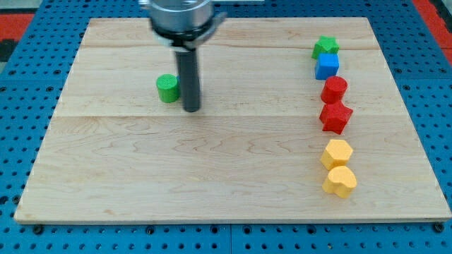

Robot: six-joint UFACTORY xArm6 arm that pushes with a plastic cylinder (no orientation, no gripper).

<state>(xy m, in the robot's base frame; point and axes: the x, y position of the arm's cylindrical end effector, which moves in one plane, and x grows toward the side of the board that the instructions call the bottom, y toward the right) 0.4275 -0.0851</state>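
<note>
My tip (pixel 191 110) rests on the pale wooden desk (pixel 212 176) in the upper left part of the frame, a little left of centre. The dark rod rises straight up from it into the grey collar at the top edge. No pincer shows anywhere: the arm ends in this bare rod, so nothing is clenched or grasped, and a block can only be met by the rod's side at desk height. The green cylinder (pixel 167 89) stands upright just beside the rod, on its left and slightly higher in the frame. The two are so close that I cannot tell whether they touch. The rod also hides a strip of the desk directly behind it, and most of a blue triangle right at the rod. Every block other than the cylinder and this triangle is well apart from my tip, in a column down the right side of the frame. From the top these are a green star (pixel 325 46), a blue cube (pixel 327 66), a red cylinder, a red star (pixel 335 116), a yellow hexagon (pixel 337 153) and a yellow heart (pixel 340 181). Neighbours of the same colour sit touching or nearly so, with a small gap between the red star and the yellow hexagon. All lie flat on their broad faces, which looks like the stable way for such low pieces to sit on a level surface. The desk itself lies on a blue perforated base (pixel 14 141) that frames it on all sides.
</note>
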